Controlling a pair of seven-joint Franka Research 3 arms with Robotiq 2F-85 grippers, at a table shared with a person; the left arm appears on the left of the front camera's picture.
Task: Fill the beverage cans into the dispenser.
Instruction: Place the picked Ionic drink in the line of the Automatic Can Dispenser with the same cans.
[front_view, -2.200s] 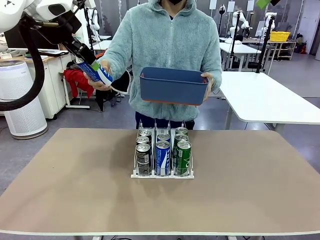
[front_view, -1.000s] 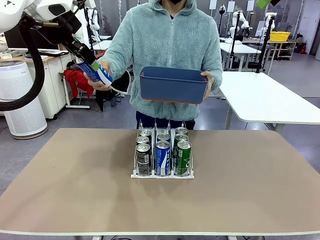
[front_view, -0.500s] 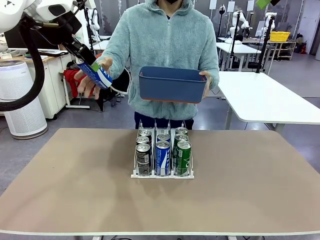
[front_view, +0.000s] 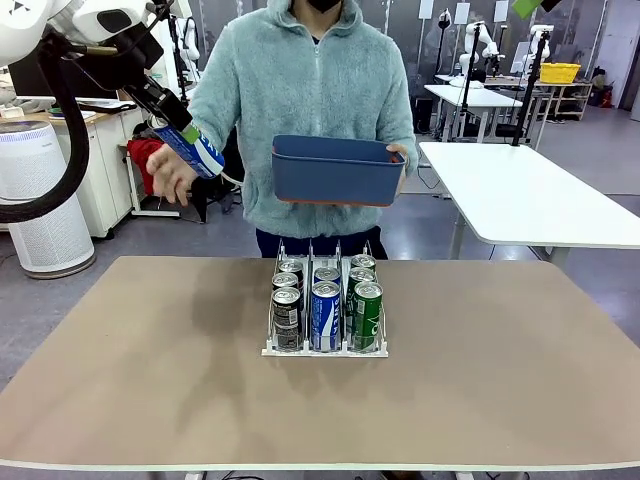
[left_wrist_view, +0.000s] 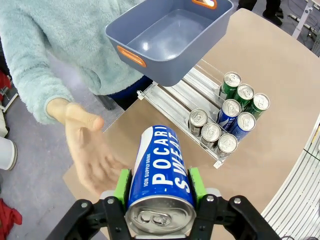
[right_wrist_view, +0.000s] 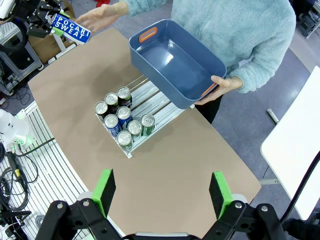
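My left gripper (front_view: 188, 138) is raised at the far left, above and beyond the table's far edge, shut on a blue-and-white beverage can (front_view: 194, 150). In the left wrist view its green pads (left_wrist_view: 122, 182) clamp that can (left_wrist_view: 160, 170) on both sides. The person's open hand (front_view: 168, 176) hovers just below the can, not touching it. The white dispenser (front_view: 325, 352) sits mid-table with several cans (front_view: 326, 300) at its front: black on the left, blue in the middle, green on the right. My right gripper (right_wrist_view: 162, 192) hangs open high above the table with nothing between its fingers.
The person at the far side holds an empty dark blue bin (front_view: 335, 172) in one hand above the dispenser's back end. The rear of the dispenser lanes (left_wrist_view: 175, 92) is bare. Wide free tabletop (front_view: 500, 380) lies on both sides of the rack.
The person's hand has let go of the can and dropped below it. The person has shifted slightly left with the bin. My left gripper keeps the can in place.
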